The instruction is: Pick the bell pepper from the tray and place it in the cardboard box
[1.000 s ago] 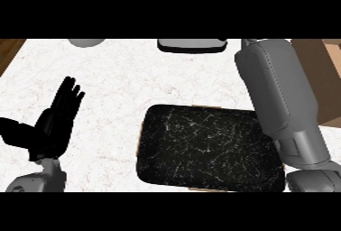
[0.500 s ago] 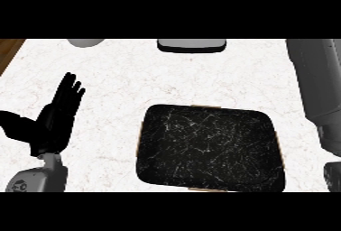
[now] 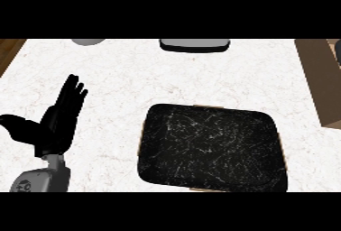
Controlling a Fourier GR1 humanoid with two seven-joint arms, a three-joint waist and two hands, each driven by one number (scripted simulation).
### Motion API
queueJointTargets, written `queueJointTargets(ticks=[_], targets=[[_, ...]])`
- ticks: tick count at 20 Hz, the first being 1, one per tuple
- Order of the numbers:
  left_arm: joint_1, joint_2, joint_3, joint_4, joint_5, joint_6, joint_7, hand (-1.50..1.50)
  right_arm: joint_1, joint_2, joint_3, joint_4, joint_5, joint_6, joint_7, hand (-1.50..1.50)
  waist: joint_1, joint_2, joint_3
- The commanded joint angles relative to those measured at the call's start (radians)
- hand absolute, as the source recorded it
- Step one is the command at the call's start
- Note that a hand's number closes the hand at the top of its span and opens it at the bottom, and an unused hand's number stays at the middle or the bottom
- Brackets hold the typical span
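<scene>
A black marbled tray (image 3: 212,146) lies on the white counter, right of centre, with nothing on it. The brown cardboard box (image 3: 321,76) shows partly at the right edge; its inside is out of sight. No bell pepper is visible anywhere. My left hand (image 3: 57,122) rests open at the lower left, fingers straight and pointing up, well left of the tray. My right hand and forearm are out of the picture.
A dark device with a grey top (image 3: 194,44) sits at the counter's far edge, centre. A grey rounded object (image 3: 88,41) lies at the far edge, left of centre. A brown strip (image 3: 9,52) marks the counter's left edge.
The right forearm, which reached over the tray's right side toward the box, has pulled away to the right and left the view. The left hand stays still.
</scene>
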Motion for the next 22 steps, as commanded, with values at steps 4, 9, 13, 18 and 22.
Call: queueJointTargets(ticks=[4,9,13,18,22], targets=[[-0.024,-0.014,-0.017,0.008,-0.011,0.005,-0.002,0.00,0.029,-0.094,-0.027,0.199,0.019,-0.118,-0.093,1.50,0.010,0.006,0.001],[0.024,0.005,-0.005,-0.002,0.014,-0.036,-0.029,0.00,0.050,-0.167,0.016,0.324,0.066,0.079,-0.126,1.50,0.024,0.012,0.000],[-0.014,-0.021,-0.029,-0.030,-0.013,0.005,-0.002,0.00,0.080,-0.184,-0.011,0.420,0.046,0.189,-0.105,-1.50,0.032,0.018,0.003],[-0.034,-0.015,-0.016,-0.019,-0.007,0.013,0.026,0.00,0.092,-0.170,-0.083,0.388,-0.030,0.065,-0.184,-1.50,0.034,0.016,0.004],[-0.043,-0.012,-0.027,-0.030,0.002,-0.001,0.049,0.00,0.118,-0.177,-0.137,0.296,-0.085,-0.150,-0.324,-1.50,0.034,0.020,0.008]])
